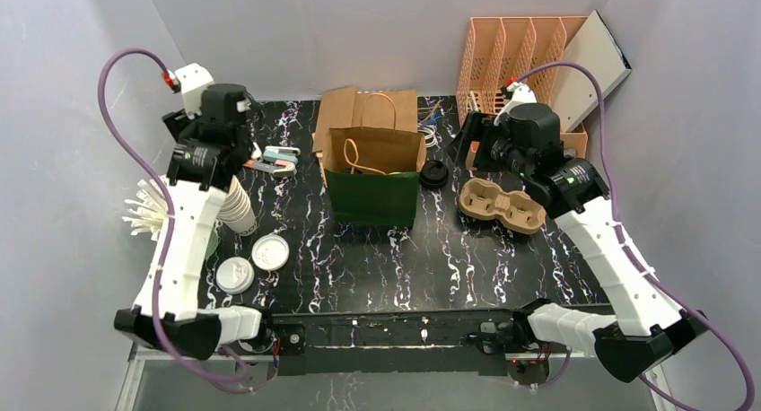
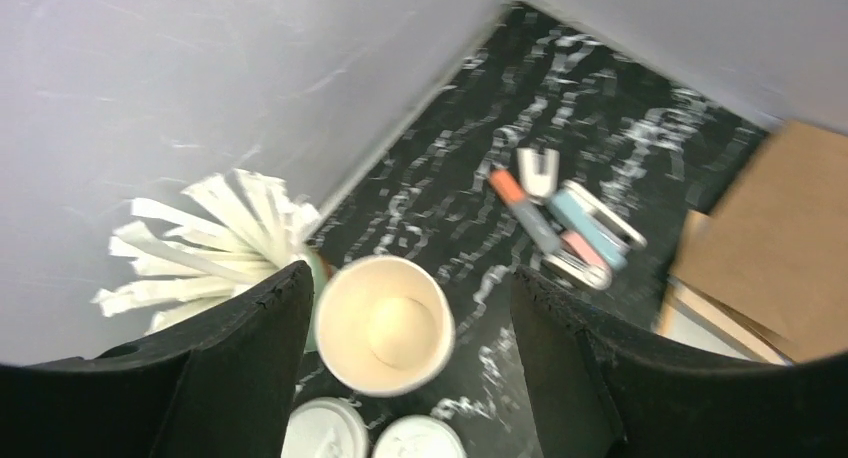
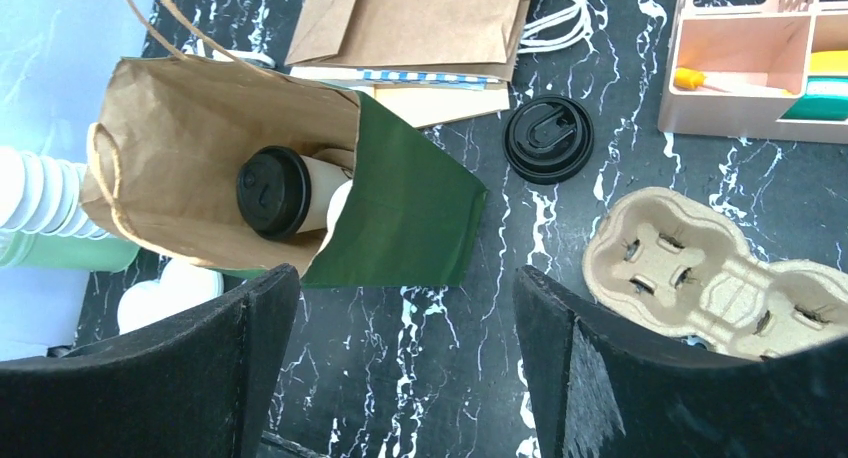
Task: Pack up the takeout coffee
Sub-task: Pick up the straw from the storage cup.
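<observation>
Left end effector [image 2: 410,283] gapes empty over the cup stack [image 2: 385,323], right end effector [image 3: 405,278] gapes empty beside a bag [image 3: 400,223] holding a lidded cup [image 3: 272,191].

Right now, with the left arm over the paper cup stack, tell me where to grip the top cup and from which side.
Grip the top cup by its upper wall just under the rim, coming down from above. Its open mouth faces the left end effector, which hangs open over it, and nested cups below likely cover the rest.
</observation>
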Available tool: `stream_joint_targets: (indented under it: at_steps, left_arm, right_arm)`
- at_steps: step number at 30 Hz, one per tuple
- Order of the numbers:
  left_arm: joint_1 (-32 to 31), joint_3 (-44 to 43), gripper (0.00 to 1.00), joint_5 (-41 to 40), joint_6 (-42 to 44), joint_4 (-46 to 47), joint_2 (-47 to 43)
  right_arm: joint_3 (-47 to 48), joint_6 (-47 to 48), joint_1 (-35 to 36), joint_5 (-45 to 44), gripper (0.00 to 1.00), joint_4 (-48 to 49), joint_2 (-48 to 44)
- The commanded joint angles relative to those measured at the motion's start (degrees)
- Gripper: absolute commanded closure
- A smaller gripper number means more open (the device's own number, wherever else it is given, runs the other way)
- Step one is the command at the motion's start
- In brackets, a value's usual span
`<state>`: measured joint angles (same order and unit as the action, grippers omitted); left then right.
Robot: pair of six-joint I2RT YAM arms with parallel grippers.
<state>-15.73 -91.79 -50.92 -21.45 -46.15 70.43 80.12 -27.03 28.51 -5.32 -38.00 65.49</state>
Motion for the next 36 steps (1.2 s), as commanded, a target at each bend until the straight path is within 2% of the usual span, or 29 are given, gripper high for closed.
stream_joint_targets:
  at_steps: [1,4,8,12,15,19,26,30,36]
  left_arm:
    - [12.1,-3.5,0.29,4.7,4.0,0.5,5.0]
    - [18.5,-2.2,0.27,8.9,3.1,1.3,4.5]
    - [22.6,0.6,0.27,8.7,2.1,1.5,2.5]
    - [23.0,5.5,0.25,3.4,1.4,1.9,-2.4]
    - [23.1,8.8,0.24,3.4,2.0,3.3,-6.8]
    - [23.0,11.3,0.24,-1.0,1.9,2.7,-9.4]
    - [24.1,15.3,0.32,-4.5,1.9,5.5,-7.9]
    - [27.0,16.7,0.36,-3.0,1.9,7.9,-7.6]
    - [30.3,17.3,0.37,-1.6,2.6,9.6,-6.5]
  right_arm:
    - [0.3,0.2,-0.2,2.3,0.14,2.7,-1.4]
    - [0.7,1.5,-0.2,3.0,0.14,2.6,-1.2]
    - [0.3,1.6,0.4,4.8,0.15,2.9,-0.6]
    - [-2.6,0.4,0.5,8.1,0.16,5.1,-0.1]
    - [-4.1,0.1,0.5,8.4,0.17,6.5,0.1]
    - [-4.7,0.1,0.5,8.1,0.17,7.1,0.0]
    - [-4.8,0.5,0.5,7.9,0.17,7.4,-0.6]
    - [-4.4,0.6,0.6,8.1,0.17,7.1,-0.5]
    - [-5.1,0.6,0.6,7.9,0.17,7.1,-1.4]
